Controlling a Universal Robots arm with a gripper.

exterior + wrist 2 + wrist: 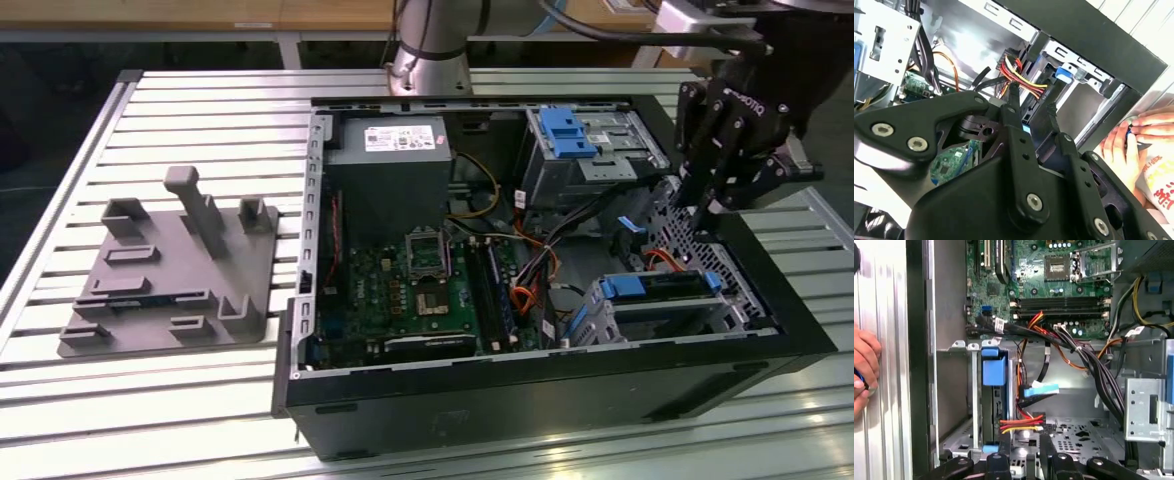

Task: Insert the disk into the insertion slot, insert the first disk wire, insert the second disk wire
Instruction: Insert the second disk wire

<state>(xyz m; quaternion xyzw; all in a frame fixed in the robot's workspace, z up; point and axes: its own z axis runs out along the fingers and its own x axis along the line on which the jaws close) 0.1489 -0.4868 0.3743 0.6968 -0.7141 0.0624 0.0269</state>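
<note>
The disk sits in the insertion slot, a silver cage at the near corner of the open computer case on the exterior view's right; the blue frame of the disk shows at the cage mouth. My black gripper hangs above the case wall just beyond that cage. In both wrist views its fingers stand apart, open, with nothing between them. A red, yellow and black wire bundle ends at the disk's edge right by the fingertips. A blue-tabbed flat wire also reaches the disk; whether either is seated I cannot tell.
A taller grey bay with a blue latch, the power supply and the motherboard fill the case. Cable bundles cross beside the cage. A person's hand rests outside the case wall. A grey fixture stands on the slatted table.
</note>
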